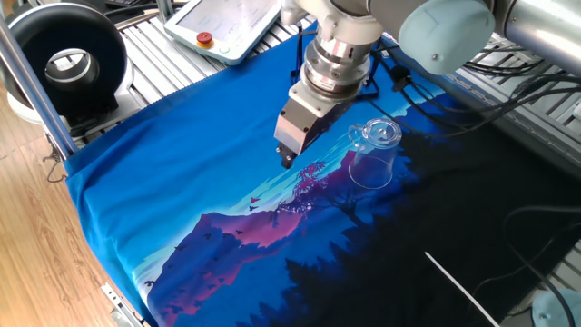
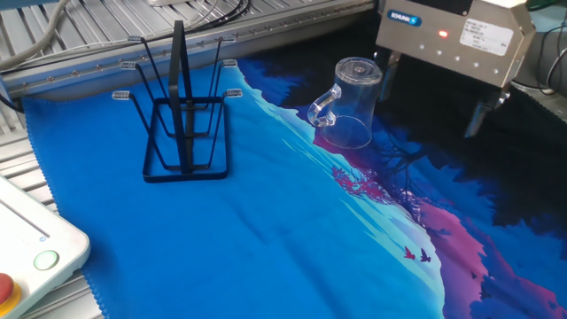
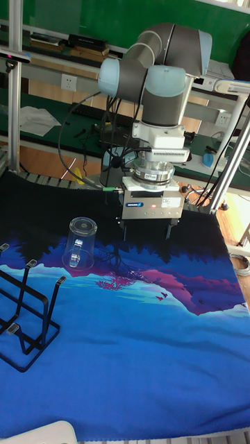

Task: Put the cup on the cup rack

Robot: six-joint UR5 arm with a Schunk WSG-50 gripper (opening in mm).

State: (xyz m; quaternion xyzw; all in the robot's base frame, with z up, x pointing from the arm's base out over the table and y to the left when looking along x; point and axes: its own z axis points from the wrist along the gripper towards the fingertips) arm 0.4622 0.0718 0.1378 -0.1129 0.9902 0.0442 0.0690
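Cup [image 2: 347,105] stands upside down on the bench cloth [image 2: 266,221], well apart from the cup rack [image 2: 182,115]. Your hand [image 2: 436,97] hovers beside it, spread wide and empty; straddle the body, avoiding the handle.

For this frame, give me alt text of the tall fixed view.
A robot arm's open pincer hangs over a blue printed cloth, empty. To its left in the picture, a clear cup stands upside down, apart from it, with a black wire rack nearer the camera.
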